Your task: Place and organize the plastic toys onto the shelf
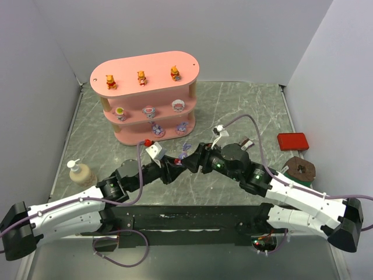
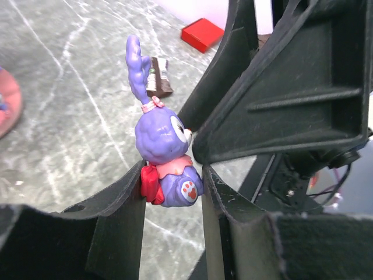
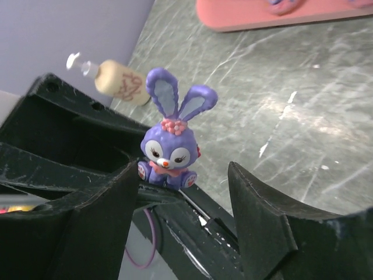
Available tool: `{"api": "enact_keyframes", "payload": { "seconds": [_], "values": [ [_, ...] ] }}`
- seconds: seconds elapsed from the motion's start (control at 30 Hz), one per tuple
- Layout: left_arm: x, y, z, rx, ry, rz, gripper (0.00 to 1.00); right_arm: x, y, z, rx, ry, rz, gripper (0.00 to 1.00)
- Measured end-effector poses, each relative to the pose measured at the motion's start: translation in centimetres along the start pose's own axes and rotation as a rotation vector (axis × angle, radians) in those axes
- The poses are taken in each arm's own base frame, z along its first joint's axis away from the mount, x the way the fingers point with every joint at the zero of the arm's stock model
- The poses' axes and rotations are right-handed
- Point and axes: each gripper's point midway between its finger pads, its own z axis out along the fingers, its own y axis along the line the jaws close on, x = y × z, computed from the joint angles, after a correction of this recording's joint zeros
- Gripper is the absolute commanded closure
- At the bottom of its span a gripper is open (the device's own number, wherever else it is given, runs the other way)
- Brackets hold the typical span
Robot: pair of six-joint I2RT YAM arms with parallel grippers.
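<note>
The pink shelf stands at the back left. Three orange bears stand on its top tier, three round toys on the middle tier, and two purple toys on the bottom tier. My left gripper is shut on a purple bunny in front of the shelf, above the table. In the left wrist view the bunny is pinched at its body between the fingers. My right gripper faces it, open, with the bunny near one finger.
A soap bottle stands at the left. A red flat box and a brown-wrapped snack lie at the right. The shelf's base shows at the top of the right wrist view. Both arms meet mid-table.
</note>
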Motion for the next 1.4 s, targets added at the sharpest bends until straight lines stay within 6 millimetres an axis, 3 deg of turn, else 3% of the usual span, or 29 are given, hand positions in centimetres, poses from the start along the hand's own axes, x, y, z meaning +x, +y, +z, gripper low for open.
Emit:
{"api": "enact_keyframes", "payload": {
  "seconds": [0.27, 0.57, 0.67, 0.7, 0.73, 0.8, 0.87, 0.97, 1.13, 1.3, 1.4],
  "values": [
    [0.8, 0.8, -0.6, -0.034, 0.034, 0.065, 0.99, 0.5, 1.1, 1.6, -0.06, 0.022, -0.029, 0.36],
    [0.5, 1.1, -1.5, -0.052, 0.018, 0.074, 0.99, 0.6, 2.0, 3.0, -0.112, 0.019, -0.056, 0.5],
    [0.5, 1.1, -1.7, -0.054, 0.017, 0.073, 0.99, 1.1, 1.9, 3.5, -0.117, 0.038, -0.06, 0.69],
    [0.6, 1.1, -1.7, -0.056, 0.018, 0.073, 0.98, 1.2, 2.0, 3.6, -0.12, 0.042, -0.063, 0.87],
    [0.7, 1.2, -1.8, -0.06, 0.018, 0.072, 0.94, 1.3, 1.9, 3.7, -0.121, 0.045, -0.065, 0.94],
    [0.7, 1.4, -2.0, -0.068, 0.02, 0.07, 0.58, 1.4, 2.0, 3.8, -0.126, 0.048, -0.068, 1.0],
    [0.7, 1.5, -2.1, -0.078, 0.017, 0.057, 0.32, 1.4, 2.2, 4.0, -0.132, 0.048, -0.068, 1.0],
    [0.4, 2.1, -2.6, -0.126, 0.012, 0.017, 0.13, 1.5, 2.4, 4.3, -0.136, 0.047, -0.082, 1.0],
    [-2.0, 3.0, -5.2, -0.262, 0.008, -0.123, 0.05, 1.2, 2.2, 6.3, -0.12, 0.012, -0.143, 1.0],
    [-8.5, 2.7, -10.6, -0.341, -0.141, -0.285, 0.01, 0.8, 2.2, 10.8, -0.082, -0.068, -0.263, 1.0],
    [-12.0, 2.9, -15.0, -0.365, -0.282, -0.367, 0.01, 1.5, 2.3, 14.2, -0.074, -0.118, -0.349, 1.0]
  ]
}}
